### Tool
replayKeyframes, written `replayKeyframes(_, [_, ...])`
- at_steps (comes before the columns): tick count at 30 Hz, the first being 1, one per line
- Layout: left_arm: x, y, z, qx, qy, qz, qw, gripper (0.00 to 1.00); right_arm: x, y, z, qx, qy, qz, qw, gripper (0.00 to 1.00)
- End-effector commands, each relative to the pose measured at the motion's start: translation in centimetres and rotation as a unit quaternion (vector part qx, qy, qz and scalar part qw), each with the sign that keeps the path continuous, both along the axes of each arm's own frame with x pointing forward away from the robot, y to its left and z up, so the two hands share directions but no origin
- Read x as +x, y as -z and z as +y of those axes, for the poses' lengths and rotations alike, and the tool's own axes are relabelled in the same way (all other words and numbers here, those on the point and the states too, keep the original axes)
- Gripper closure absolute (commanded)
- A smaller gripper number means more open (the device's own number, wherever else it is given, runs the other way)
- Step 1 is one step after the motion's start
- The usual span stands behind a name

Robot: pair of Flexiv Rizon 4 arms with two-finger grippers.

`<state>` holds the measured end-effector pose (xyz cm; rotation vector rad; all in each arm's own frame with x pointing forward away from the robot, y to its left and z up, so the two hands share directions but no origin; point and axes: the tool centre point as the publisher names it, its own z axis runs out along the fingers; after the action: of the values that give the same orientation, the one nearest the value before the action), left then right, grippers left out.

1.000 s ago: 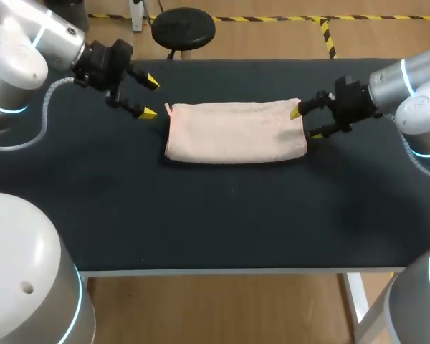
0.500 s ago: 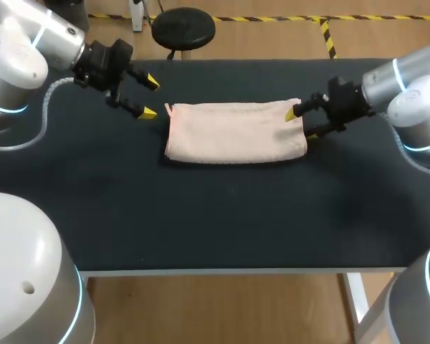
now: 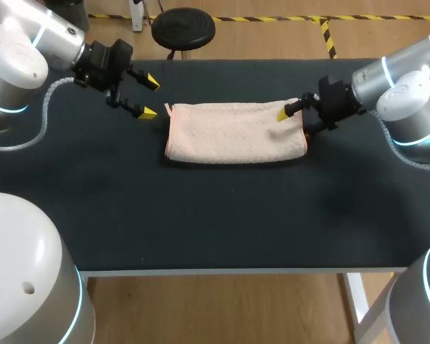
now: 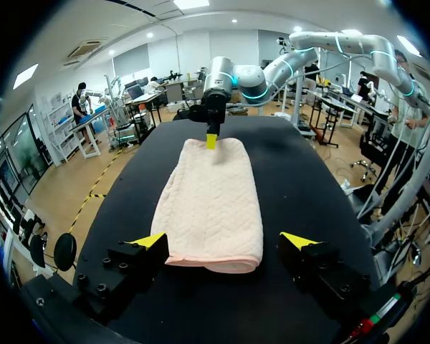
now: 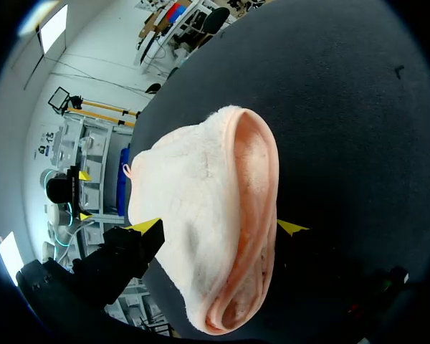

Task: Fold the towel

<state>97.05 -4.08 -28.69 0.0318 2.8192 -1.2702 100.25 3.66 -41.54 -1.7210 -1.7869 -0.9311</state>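
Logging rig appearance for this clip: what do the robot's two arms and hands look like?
The left arm and right arm are rounded silver-grey links with glowing cyan rings; a ribbed grey cable trails from each. The left hand and right hand are black with bright yellow tips.

- The towel (image 3: 233, 134) lies folded on the tabletop (image 3: 222, 215), toward the rear middle, with its long side running left to right.
- The left hand (image 3: 150, 97) hangs just beyond the towel's left end and apart from it. Its fingers are spread and the towel lies straight ahead of them.
- The right hand (image 3: 294, 125) is at the towel's right end, which sits between its spread fingers. One finger is over the towel's top and the other is beside the end's edge.
- The two hands face each other along the towel's length.
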Motion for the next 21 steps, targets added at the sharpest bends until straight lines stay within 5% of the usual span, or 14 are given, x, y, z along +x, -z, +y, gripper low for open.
replayKeyframes(1, [0.0,0.1,0.0,-0.001,0.0,-0.001,1.0,0.0,0.3,0.6,0.3,-0.008,-0.001,0.0,1.0,0.02])
replayKeyframes(3, [0.0,0.1,0.0,-0.001,0.0,-0.001,1.0,0.0,0.3,0.6,0.4,-0.019,0.004,0.001,1.0,0.6])
replayKeyframes(5, [0.0,0.1,0.0,-0.001,0.0,-0.001,1.0,0.0,0.2,0.4,0.4,-0.027,0.012,-0.001,1.0,0.96])
replayKeyframes(21, [0.0,0.1,0.0,-0.001,0.0,-0.001,1.0,0.0,-0.1,-4.8,4.2,-0.136,0.046,-0.039,0.989,1.0])
